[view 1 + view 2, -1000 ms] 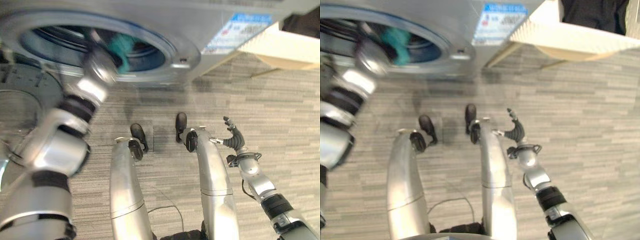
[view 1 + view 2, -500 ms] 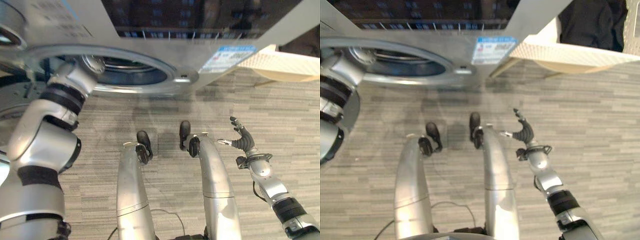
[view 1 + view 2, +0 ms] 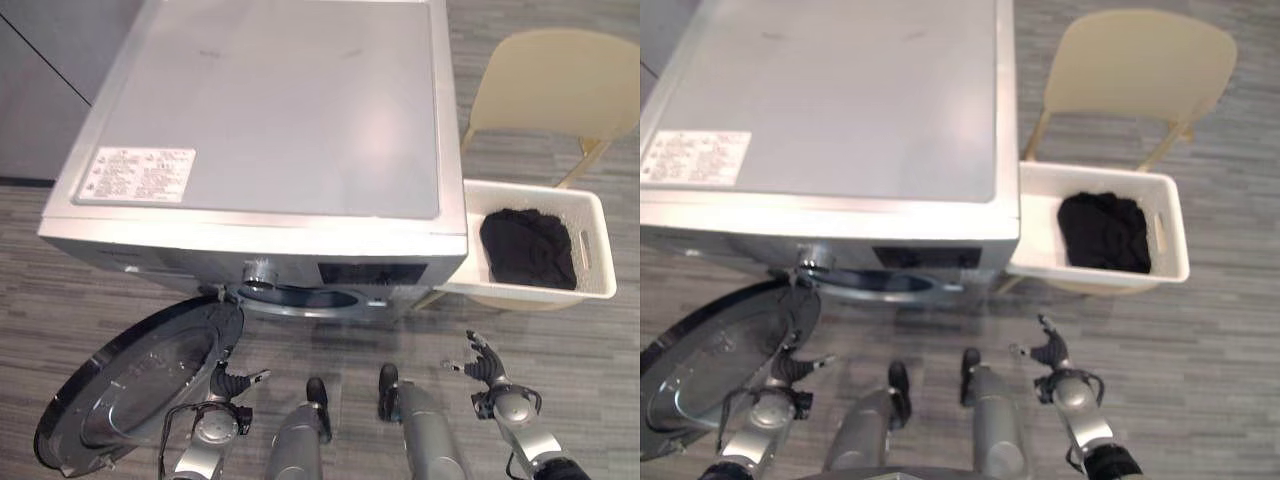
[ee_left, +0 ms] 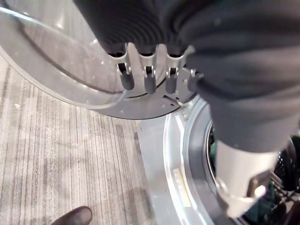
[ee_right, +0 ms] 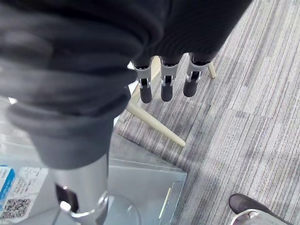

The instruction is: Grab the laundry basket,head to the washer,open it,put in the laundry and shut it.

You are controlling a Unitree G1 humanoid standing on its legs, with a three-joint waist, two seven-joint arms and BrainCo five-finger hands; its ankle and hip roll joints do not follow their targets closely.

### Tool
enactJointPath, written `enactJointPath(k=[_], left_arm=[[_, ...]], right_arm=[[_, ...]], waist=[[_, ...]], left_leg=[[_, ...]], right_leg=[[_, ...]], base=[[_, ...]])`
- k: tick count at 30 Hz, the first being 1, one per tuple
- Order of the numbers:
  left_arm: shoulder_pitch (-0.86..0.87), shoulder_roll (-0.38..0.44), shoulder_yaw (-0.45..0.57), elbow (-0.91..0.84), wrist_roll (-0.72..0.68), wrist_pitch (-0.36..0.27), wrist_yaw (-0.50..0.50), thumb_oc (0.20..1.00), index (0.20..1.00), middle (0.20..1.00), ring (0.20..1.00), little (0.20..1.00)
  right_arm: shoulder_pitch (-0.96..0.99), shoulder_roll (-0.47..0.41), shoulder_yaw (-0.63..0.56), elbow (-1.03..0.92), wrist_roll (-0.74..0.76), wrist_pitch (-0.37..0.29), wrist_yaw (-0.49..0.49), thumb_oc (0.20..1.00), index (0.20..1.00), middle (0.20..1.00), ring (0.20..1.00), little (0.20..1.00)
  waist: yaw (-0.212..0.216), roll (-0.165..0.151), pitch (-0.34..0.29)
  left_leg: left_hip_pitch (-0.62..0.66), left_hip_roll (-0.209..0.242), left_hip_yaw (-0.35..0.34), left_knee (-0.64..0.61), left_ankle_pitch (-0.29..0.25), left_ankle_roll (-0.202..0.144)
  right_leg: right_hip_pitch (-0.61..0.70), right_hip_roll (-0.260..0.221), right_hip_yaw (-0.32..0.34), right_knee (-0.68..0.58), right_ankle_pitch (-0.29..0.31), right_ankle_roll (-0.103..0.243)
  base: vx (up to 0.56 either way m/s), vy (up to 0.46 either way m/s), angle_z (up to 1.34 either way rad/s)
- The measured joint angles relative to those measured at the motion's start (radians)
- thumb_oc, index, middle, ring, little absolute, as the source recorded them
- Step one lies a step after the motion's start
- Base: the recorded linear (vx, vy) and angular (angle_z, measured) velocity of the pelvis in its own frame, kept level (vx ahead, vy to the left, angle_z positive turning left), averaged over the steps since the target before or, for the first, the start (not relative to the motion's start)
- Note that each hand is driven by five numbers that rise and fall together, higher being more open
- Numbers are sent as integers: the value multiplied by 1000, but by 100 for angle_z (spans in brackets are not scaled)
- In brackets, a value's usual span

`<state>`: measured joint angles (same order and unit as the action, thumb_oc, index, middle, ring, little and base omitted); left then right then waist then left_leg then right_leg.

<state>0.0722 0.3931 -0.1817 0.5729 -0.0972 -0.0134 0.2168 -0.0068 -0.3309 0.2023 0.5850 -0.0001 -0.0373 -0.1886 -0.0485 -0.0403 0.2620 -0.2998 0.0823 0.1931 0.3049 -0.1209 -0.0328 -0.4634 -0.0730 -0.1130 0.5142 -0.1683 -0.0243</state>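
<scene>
The silver washer (image 3: 270, 110) stands in front of me with its round door (image 3: 140, 385) swung open to the left and the drum opening (image 3: 300, 298) uncovered. Something teal (image 4: 260, 212) shows inside the drum in the left wrist view. My left hand (image 3: 230, 384) hangs low beside the door's inner edge, its fingers (image 4: 147, 77) straight and holding nothing. On the right, my right hand (image 3: 488, 366) is open over the floor, its fingers (image 5: 165, 84) empty. The white laundry basket (image 3: 530, 188) sits to the right of the washer with dark clothing (image 3: 527, 247) in it.
A beige chair (image 3: 555, 85) carries the basket, and its legs (image 5: 154, 124) reach the striped grey carpet near my right hand. A grey wall panel (image 3: 40, 70) stands behind the washer at the left. The open door takes up the floor space at lower left.
The camera has tipped up from the floor to the washer's top. My left arm has come out of the drum and risen beside the open door. The right hand stays open.
</scene>
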Motion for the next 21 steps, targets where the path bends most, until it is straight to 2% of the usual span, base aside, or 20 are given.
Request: enactJointPath(k=[2, 5, 6, 7, 9, 10, 11, 12, 13, 14, 15, 17, 19, 20, 21], left_arm=[[6, -3, -6, 13, 2, -2, -23, 1000, 1000, 1000, 1000, 1000], [8, -8, -19, 38, 8, -1, -55, 1000, 1000, 1000, 1000, 1000], [9, -9, -26, 43, 13, -1, -61, 1000, 1000, 1000, 1000, 1000], [9, -14, -45, 59, 31, -3, -67, 1000, 1000, 1000, 1000, 1000], [1, -31, -56, 84, 34, -3, -74, 1000, 1000, 1000, 1000, 1000], [-9, -53, -67, 101, 35, -6, -87, 1000, 1000, 1000, 1000, 1000], [-10, -60, -81, 113, 37, -8, -91, 1000, 1000, 1000, 1000, 1000], [-8, -69, -108, 127, 57, -10, -107, 1000, 1000, 1000, 1000, 1000], [-13, -82, -108, 146, 74, -10, -109, 1000, 1000, 1000, 1000, 1000], [-3, -86, -109, 165, 75, -8, -110, 1000, 1000, 1000, 1000, 1000], [16, -80, -108, 191, 81, -7, -112, 1000, 1000, 1000, 1000, 1000], [11, -80, -115, 207, 82, -1, -118, 1000, 1000, 1000, 1000, 1000], [12, -77, -134, 221, 91, 3, -118, 1000, 1000, 1000, 1000, 1000], [13, -77, -140, 222, 108, 4, -117, 1000, 1000, 1000, 1000, 1000], [19, -76, -140, 235, 112, 19, -115, 1000, 1000, 1000, 1000, 1000]], right_arm=[[9, -3, 0, 15, 0, 4, 6, 1000, 1000, 1000, 1000, 1000], [38, -2, -6, 42, -1, 7, 23, 1000, 1000, 1000, 1000, 1000], [47, -3, -6, 45, -1, 9, 23, 1000, 1000, 1000, 1000, 1000], [63, -4, -12, 47, -1, 9, 24, 1000, 1000, 1000, 1000, 1000], [57, -3, -20, 61, -1, 10, 26, 1000, 1000, 1000, 1000, 1000], [56, -4, -29, 75, -1, 9, 28, 1000, 1000, 1000, 1000, 1000], [51, -4, -28, 91, -1, 10, 30, 1000, 1000, 1000, 1000, 1000], [44, -11, -38, 102, -1, 9, 34, 1000, 1000, 1000, 1000, 1000], [50, -21, -37, 103, -1, 9, 35, 1000, 1000, 1000, 1000, 1000], [51, -20, -38, 116, -2, 10, 39, 1000, 1000, 1000, 1000, 1000], [45, -2, -32, 130, -3, 9, 41, 1000, 1000, 1000, 1000, 1000], [69, 0, -29, 135, -3, 6, 40, 1000, 1000, 1000, 1000, 1000], [90, 0, -30, 136, -3, 12, 41, 1000, 1000, 1000, 1000, 1000], [96, 2, -30, 136, -3, 13, 41, 1000, 1000, 1000, 1000, 1000], [89, 20, -31, 136, -3, 12, 39, 1000, 1000, 1000, 1000, 1000]], waist=[[-7, 2, -3], [-22, 15, -24], [-28, 15, -43], [-27, 16, -74], [-14, 13, -81], [-21, 7, -82], [-16, 2, -96], [-32, 11, -119], [-49, 32, -127], [-52, 47, -136], [-42, 26, -143], [-67, 12, -156], [-84, 8, -159], [-83, 7, -158], [-88, 5, -155]], left_leg=[[89, -1, 15, -77, 28, 8], [243, 2, 39, -192, 39, 2], [253, 2, 39, -194, 39, 3], [268, -9, 5, -202, 46, 12], [279, -22, -70, -189, 60, 30], [252, -40, -142, -122, 40, 25], [255, -68, -209, -147, 32, 22], [264, -114, -287, -270, 45, 37], [269, -106, -286, -310, 59, 46], [292, -94, -277, -339, 107, 55], [326, -95, -225, -358, 110, 59], [326, -103, -159, -362, 113, 65], [328, -111, -89, -379, 127, 76], [329, -113, -37, -382, 129, 78], [330, -115, 60, -381, 128, 80]], right_leg=[[75, 12, 3, -63, 21, -4], [193, 49, 25, -141, 24, 1], [199, 53, 34, -147, 24, 2], [210, 72, 71, -171, 27, 2], [232, 75, 107, -202, 55, -3], [279, 67, 166, -250, 89, -13], [289, 59, 188, -283, 105, -11], [309, 64, 252, -353, 149, 13], [316, 86, 269, -366, 156, 23], [315, 119, 307, -368, 158, 29], [306, 124, 343, -353, 161, 40], [287, 102, 328, -364, 162, 58], [265, 89, 342, -375, 179, 84], [247, 84, 349, -378, 189, 100], [213, 69, 337, -382, 204, 122]], base=[[175, -21, -27], [150, 29, -33], [87, 49, -57], [28, 26, -59], [51, 40, -78], [96, 78, -85], [143, 139, -134], [105, 140, -124], [81, 118, -134], [4, 81, -132], [-13, 71, -155], [-51, 84, -109], [-80, 35, -77], [-94, -31, -164], [-72, -40, -185]])
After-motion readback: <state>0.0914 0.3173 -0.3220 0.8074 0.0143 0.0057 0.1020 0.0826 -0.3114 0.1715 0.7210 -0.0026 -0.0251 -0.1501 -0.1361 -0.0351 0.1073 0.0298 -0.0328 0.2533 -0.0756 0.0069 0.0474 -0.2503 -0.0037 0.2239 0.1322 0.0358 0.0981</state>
